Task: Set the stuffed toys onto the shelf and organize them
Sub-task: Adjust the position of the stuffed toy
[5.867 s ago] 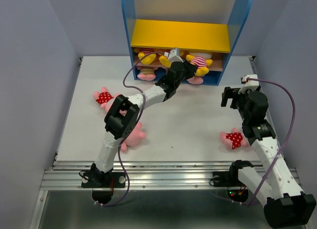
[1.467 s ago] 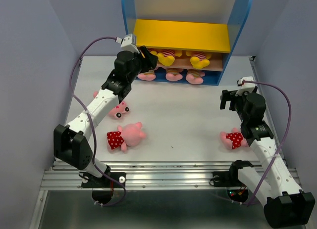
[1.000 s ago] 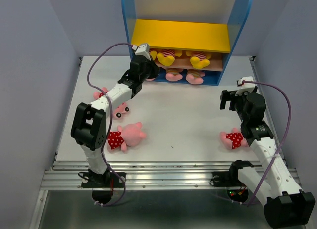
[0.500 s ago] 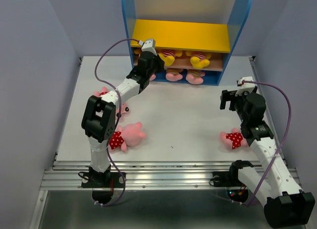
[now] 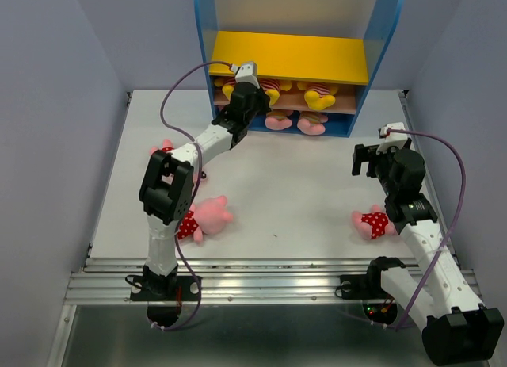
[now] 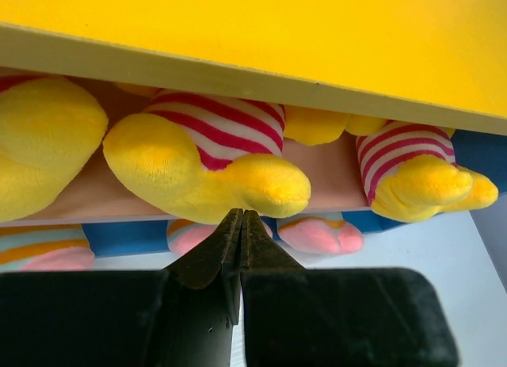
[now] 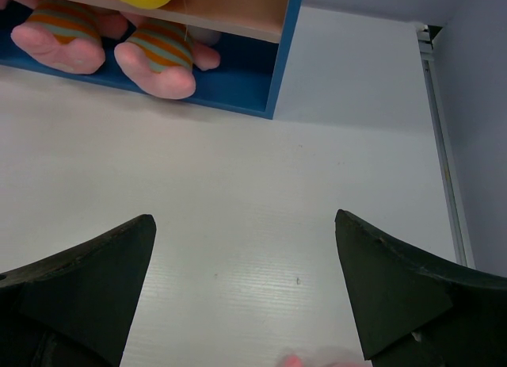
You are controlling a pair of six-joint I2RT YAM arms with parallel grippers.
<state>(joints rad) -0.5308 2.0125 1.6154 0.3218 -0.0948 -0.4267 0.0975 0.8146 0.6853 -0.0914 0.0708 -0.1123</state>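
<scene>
White table (image 5: pixel 301 185) carries shelf (image 5: pixel 289 56) of striped bears (image 6: pixel 198 157).

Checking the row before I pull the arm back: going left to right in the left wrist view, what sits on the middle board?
Yellow bear cut off at the frame edge → yellow bear in a red-striped shirt, just above the shut left gripper → second striped yellow bear.

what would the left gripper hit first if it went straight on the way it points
Most likely the yellow bear on the middle board: the shut left gripper points just under its feet. Depth is unclear, so it might catch the board's front edge instead.
</scene>
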